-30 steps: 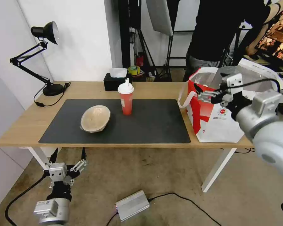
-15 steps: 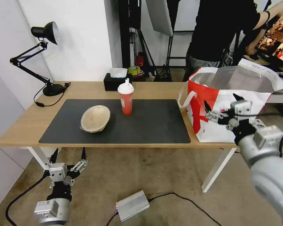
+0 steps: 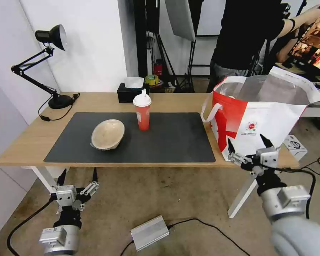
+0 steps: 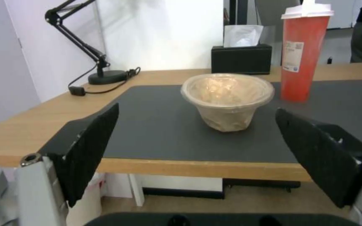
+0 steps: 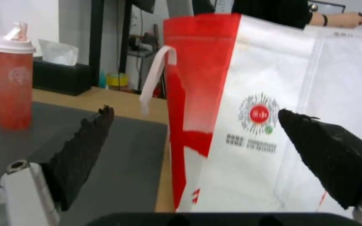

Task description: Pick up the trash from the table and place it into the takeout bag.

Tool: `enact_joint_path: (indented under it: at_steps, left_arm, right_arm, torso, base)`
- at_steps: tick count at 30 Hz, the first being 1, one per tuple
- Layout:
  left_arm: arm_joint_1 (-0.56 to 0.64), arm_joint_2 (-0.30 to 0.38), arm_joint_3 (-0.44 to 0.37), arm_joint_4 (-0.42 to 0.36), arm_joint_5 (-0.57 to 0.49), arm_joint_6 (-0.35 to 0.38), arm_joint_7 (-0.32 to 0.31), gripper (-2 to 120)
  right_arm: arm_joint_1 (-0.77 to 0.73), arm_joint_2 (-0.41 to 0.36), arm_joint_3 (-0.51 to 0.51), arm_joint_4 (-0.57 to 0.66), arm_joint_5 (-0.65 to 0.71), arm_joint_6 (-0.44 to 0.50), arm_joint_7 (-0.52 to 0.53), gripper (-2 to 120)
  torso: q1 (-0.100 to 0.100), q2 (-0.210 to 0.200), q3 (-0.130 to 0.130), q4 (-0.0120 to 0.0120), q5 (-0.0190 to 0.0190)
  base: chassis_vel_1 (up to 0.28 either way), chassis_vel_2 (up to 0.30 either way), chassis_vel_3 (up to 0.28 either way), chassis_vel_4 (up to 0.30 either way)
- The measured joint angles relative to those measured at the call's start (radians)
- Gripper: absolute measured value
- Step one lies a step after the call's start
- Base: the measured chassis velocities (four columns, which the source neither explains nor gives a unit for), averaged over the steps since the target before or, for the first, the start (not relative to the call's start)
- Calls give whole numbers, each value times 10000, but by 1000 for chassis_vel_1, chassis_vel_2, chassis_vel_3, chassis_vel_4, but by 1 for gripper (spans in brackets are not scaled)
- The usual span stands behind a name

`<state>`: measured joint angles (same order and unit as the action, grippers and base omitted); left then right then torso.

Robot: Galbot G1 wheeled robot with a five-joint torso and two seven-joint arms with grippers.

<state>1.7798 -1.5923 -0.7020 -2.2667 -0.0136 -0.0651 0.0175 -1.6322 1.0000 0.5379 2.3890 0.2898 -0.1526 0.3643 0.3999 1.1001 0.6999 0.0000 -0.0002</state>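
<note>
Two pieces of trash stand on the dark mat (image 3: 174,138) of the table (image 3: 28,144): a shallow beige bowl (image 3: 107,134) and a red drink cup (image 3: 142,113) with a white lid. At the table's right end, the takeout bag (image 3: 259,117) stands upright with its mouth open. My right gripper (image 3: 246,140) is open and holds nothing, low in front of the bag near the table's front edge. In its wrist view the bag (image 5: 265,125) is close and the cup (image 5: 9,81) farther off. My left gripper (image 3: 79,171) hangs open below the front edge, facing the bowl (image 4: 227,100) and cup (image 4: 304,53).
A black tissue box (image 3: 131,92) sits at the table's back edge and a black desk lamp (image 3: 57,99) at the back left. A silver box (image 3: 149,233) with cables lies on the floor. A person stands behind the bag. A small carton (image 3: 295,145) sits right of it.
My right arm has come down from the bag's mouth, past its front, to above the table's front edge, still open. The left arm, bowl and cup have not moved.
</note>
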Motion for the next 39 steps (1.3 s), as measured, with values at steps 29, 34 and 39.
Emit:
enact_joint_path:
  at_steps: [29, 34, 39]
  left_arm:
    - [-47, -1, 15, 67, -5, -14, -1, 100]
    - [-59, -1, 0, 89, -5, -14, -1, 100]
    - [-59, 0, 0, 97, -6, -14, -2, 100]
  right_arm:
    - [-713, 609, -1125, -538, -654, 704, 1085, 100]
    - [-736, 640, -1158, -819, -788, 1002, 1052, 100]
    - [-711, 707, -1114, -1006, -883, 1243, 999, 100]
  torso:
    - [2, -1, 0, 0, 1]
    - [1, -1, 1, 0, 1]
    - [1, -1, 1, 0, 1]
  base:
    - [0, 0, 0, 0]
    - [0, 0, 0, 0]
    - [0, 0, 0, 0]
